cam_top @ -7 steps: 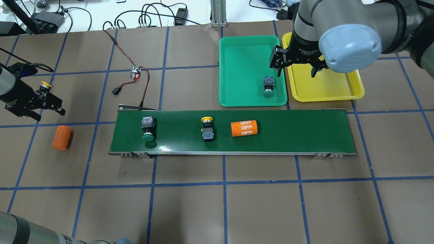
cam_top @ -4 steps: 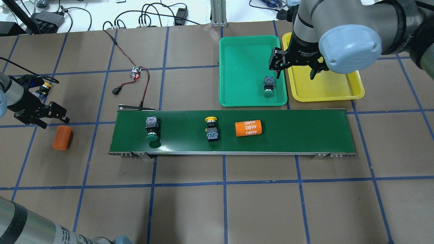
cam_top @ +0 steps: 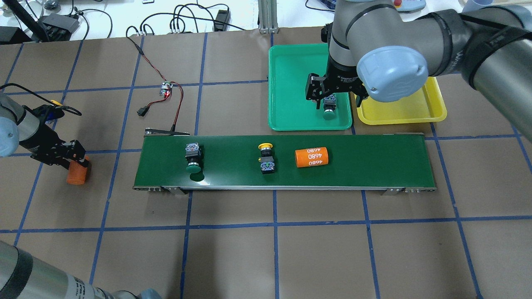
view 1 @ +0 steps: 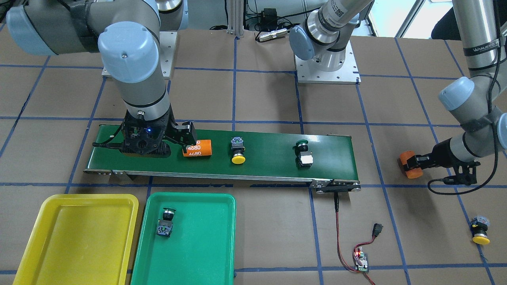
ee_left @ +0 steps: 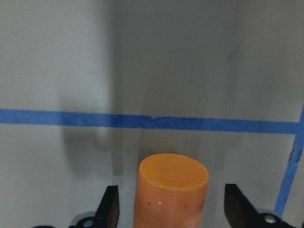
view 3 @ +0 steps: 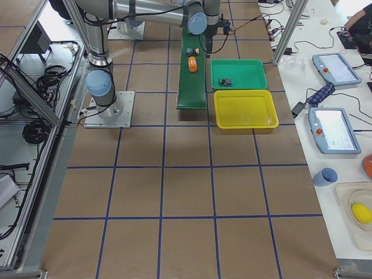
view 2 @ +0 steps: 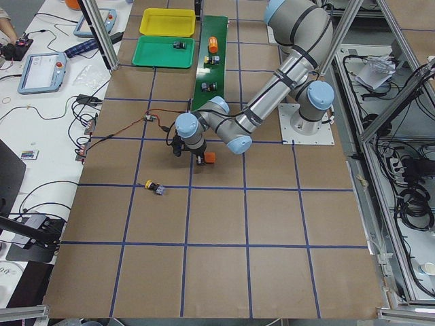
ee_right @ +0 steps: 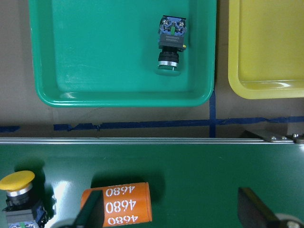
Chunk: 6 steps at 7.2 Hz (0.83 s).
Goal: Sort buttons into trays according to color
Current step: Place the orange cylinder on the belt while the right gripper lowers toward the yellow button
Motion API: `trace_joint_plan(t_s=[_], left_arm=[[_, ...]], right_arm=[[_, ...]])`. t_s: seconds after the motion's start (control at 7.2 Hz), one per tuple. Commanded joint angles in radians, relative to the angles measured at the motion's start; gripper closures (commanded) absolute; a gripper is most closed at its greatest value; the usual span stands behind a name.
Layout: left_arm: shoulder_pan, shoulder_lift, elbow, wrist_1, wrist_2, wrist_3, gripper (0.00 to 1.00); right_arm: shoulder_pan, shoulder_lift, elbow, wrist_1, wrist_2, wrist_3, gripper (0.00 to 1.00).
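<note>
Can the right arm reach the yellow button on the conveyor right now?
Probably yes: the right gripper hangs open above the belt, nothing covers the yellow button, though the orange cylinder lies close by.

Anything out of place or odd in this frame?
Yes. One yellow button lies on the bare table, well off the conveyor belt, while the left gripper, open, straddles an orange cylinder rather than a button.

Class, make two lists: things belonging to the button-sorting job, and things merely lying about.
Job: green button in the green tray; green button on the conveyor belt; yellow button on the belt; yellow button on the table; yellow tray.
Lying about: 4680 orange cylinder; plain orange cylinder; wired circuit board.
</note>
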Motion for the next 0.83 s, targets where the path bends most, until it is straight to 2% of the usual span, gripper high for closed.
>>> trace_joint_plan(t_s=[0.0,0.14,0.28,0.56,0.69], left_arm=[[-0.009,0.065,0.017,-0.061,-0.003,-0.031,1.0],[-0.04,0.122,0.034,-0.135,-0.008,0.133,1.0],[-0.125,0.173,0.029,-0.164,-0.002,0.186,1.0],[-0.34,0.248,0.025,-0.168,0.025,0.385,1.0],[-0.415,0.291,-0.001,-0.178,0.026,0.552,1.0]], right_arm=[[0.009,0.012,-0.001,-0.003,-0.002,0.003,0.0],[0.011,0.011,-0.001,-0.017,0.0,0.001,0.0],[0.011,0.012,-0.001,-0.015,-0.003,-0.002,0.0],[0.011,0.015,0.001,-0.017,-0.006,-0.002,0.0],[0.012,0.015,0.001,-0.017,-0.006,-0.001,0.0]])
